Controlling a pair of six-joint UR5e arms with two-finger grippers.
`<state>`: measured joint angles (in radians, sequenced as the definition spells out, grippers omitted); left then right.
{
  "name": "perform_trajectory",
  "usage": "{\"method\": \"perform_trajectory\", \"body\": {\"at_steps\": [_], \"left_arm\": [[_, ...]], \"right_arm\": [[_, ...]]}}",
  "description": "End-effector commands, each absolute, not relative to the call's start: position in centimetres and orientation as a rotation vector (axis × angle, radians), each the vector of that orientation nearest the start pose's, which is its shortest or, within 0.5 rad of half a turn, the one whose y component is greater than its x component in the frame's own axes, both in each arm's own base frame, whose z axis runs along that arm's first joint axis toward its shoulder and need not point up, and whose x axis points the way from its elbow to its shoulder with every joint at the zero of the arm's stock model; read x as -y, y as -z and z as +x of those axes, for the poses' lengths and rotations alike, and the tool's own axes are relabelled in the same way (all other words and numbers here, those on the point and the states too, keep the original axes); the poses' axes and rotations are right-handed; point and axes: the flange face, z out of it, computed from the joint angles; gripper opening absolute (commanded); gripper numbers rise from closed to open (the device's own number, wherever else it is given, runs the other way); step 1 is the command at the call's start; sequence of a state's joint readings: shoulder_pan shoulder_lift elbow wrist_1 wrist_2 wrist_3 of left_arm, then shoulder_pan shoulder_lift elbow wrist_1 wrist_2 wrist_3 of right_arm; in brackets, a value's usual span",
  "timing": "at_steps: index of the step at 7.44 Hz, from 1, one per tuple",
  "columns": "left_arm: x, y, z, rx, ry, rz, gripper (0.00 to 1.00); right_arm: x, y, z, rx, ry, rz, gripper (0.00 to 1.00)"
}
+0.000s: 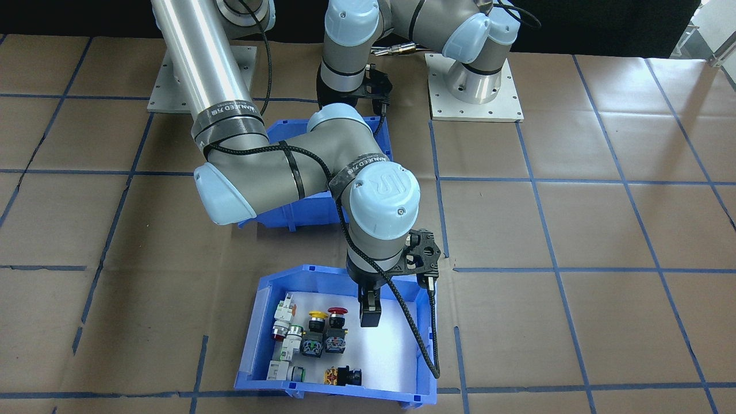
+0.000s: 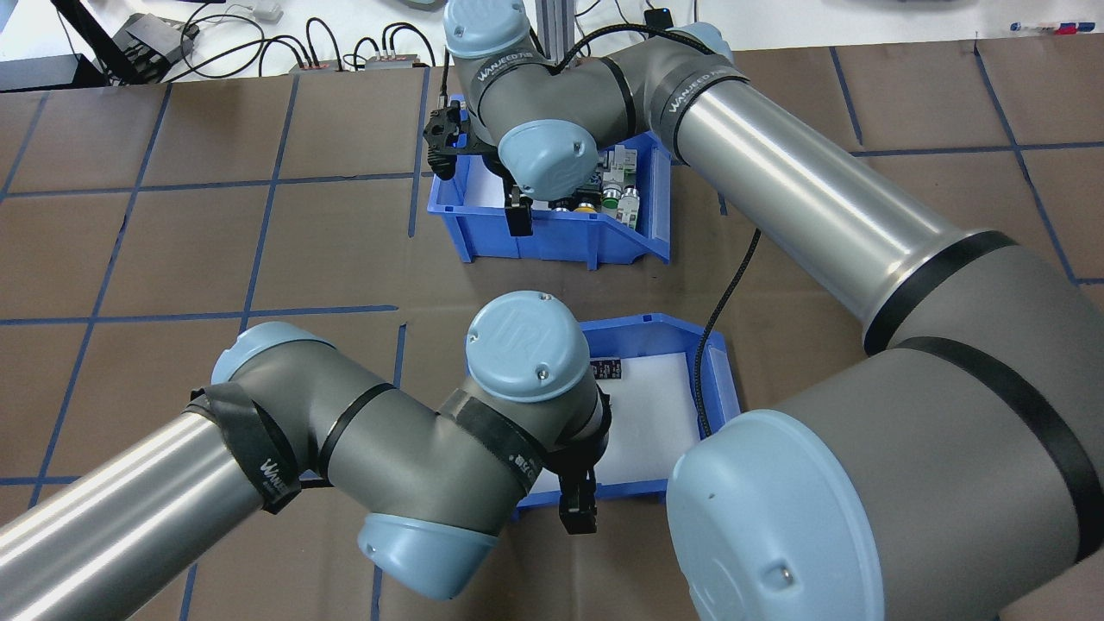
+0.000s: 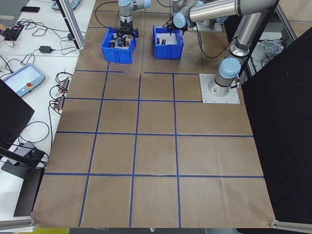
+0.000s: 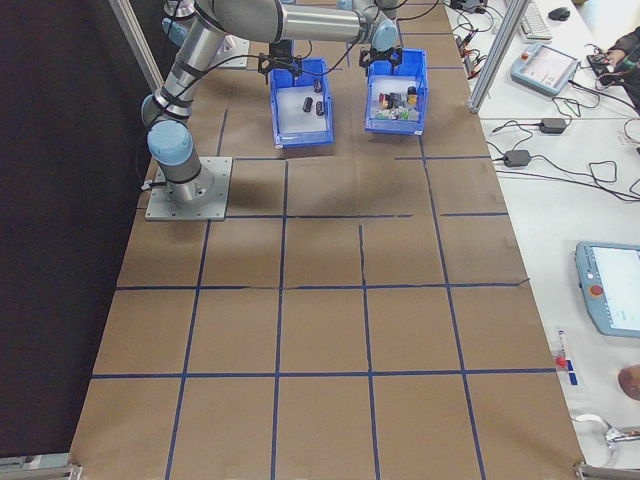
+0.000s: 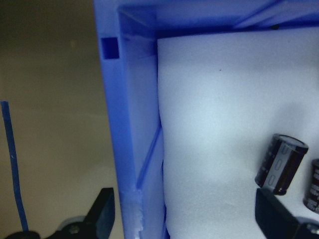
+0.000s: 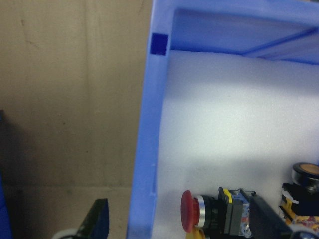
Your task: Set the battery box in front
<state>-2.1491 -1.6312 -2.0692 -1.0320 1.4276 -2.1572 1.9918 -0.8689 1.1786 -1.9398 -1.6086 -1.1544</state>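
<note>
Two blue bins are seen mid-table. The battery box (image 2: 716,379), nearer the robot, has its side wall straddled by the spread left gripper (image 5: 184,219). The switch bin (image 1: 253,339) wall is straddled likewise by the spread right gripper (image 6: 184,224).

1. Blue bin w/ push-button switches (image 1: 253,333), white foam liner, on brown table (image 1: 604,230) w/ blue tape grid
2. Inside it: red mushroom-head switch (image 1: 337,313), yellow-head switch (image 1: 315,316), green & white ones along one wall, black/yellow unit (image 1: 342,376) nr the low sloped end
3. Two silver base plates (image 1: 506,106) bolted to table
4. Side benches: grey pendant w/ red button (image 3: 22,80), second pendant (image 4: 612,300), black cables & power bricks (image 4: 520,155), phone (image 3: 30,9)
5. A person's hand (image 4: 630,382) at edge of right-side view, sleeve at its top corner
</note>
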Motion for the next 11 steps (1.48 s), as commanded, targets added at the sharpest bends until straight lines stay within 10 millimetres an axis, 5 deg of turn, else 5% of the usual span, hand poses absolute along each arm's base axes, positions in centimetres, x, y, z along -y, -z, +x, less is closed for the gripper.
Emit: {"method": "perform_trajectory", "body": {"at_steps": [1,3,5,6,8,10,11], "left_arm": [[29.5,-26.1,-37.5,-2.182,-0.235,-2.208,0.99],[29.4,-25.2,-37.4,-2.165,-0.232,-2.194,0.98],[29.2,-24.1,-37.3,-2.146,-0.239,-2.181,0.87],[29.2,-24.2,-37.3,-2.150,-0.247,-2.185,0.62],[29.4,-24.5,-37.5,-2.181,-0.242,-2.207,0.32],[29.9,-25.1,-37.8,-2.271,-0.217,-2.254,0.00],[29.2,-26.2,-37.2,-2.308,-0.200,-2.253,0.00]], "right_arm": [[63.7,-27.2,42.1,-2.271,0.080,-2.258,0.91],[63.7,-27.2,41.9,-2.275,0.060,-2.294,0.43],[63.9,-27.7,41.8,-2.286,0.064,-2.310,0.09],[64.2,-28.3,41.6,-2.293,0.082,-2.309,0.04],[65.0,-30.6,39.9,-2.288,0.126,-2.335,0.02],[67.0,-33.9,34.0,-2.282,0.163,-2.363,0.01],[68.3,-36.0,29.3,-2.303,0.170,-2.356,0.01]]}}
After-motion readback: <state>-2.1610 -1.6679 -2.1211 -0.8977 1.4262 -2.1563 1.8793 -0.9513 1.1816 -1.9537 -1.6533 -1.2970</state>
